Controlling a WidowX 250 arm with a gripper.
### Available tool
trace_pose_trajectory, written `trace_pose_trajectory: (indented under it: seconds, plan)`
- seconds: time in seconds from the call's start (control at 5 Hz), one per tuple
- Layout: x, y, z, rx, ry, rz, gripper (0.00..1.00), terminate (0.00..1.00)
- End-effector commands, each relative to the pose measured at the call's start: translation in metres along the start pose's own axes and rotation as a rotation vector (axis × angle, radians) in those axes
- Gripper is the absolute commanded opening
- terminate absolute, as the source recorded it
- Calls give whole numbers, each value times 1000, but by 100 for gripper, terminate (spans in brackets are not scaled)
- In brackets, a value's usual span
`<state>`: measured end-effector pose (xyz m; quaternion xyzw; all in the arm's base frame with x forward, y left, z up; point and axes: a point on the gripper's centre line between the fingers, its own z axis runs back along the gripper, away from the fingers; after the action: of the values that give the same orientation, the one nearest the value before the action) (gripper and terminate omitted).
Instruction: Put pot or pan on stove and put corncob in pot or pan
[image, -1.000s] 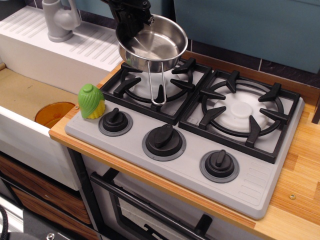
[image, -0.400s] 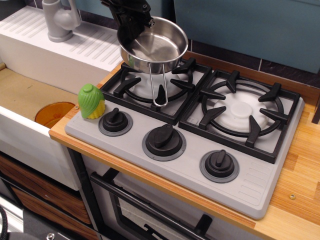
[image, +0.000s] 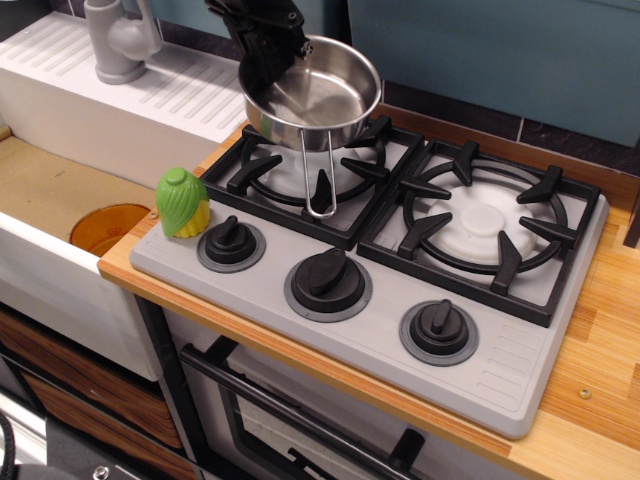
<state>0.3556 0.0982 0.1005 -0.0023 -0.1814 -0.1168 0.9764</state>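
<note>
A black robot gripper (image: 268, 55) reaches down from the top edge of the frame, left of centre, with only its lower part in view. Its jaws are closed on the left rim of a small shiny steel pan (image: 320, 95), one part of the gripper inside the pan and the rest outside. The pan sits tilted, its open face turned toward the camera, over the back of the left burner of a grey toy stove (image: 500, 375). Whether the pan's base touches the black grate (image: 255, 170) cannot be told. Its thin wire-loop handle (image: 317, 180) hangs straight down over the centre of that grate.

The stove fills the middle of the frame and has two black grates and three black knobs along its front edge. A green toy corncob (image: 183, 202) with a little yellow at its lower right stands upright at the stove's left corner, just beside the leftmost knob (image: 230, 240) and well apart from the pan.

In the upper left a grey faucet (image: 118, 38) stands on a white ribbed draining surface (image: 190, 85).
</note>
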Motion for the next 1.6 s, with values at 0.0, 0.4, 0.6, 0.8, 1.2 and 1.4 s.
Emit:
trace_pose_trajectory:
  seconds: [0.0,0.4,0.6,0.8,1.2,1.4]
  plan:
    - [3,1,16,-8,-32,-15,100,0]
    - [-2,-3,21,-8,-26,-15,100,0]
    - [-3,-5,31,4,-3,-14,100,0]
    - [-11,-4,44,54,42,-21,100,0]
    - [-34,-8,47,120,112,-31,100,0]
    - [-34,-8,47,120,112,-31,100,0]
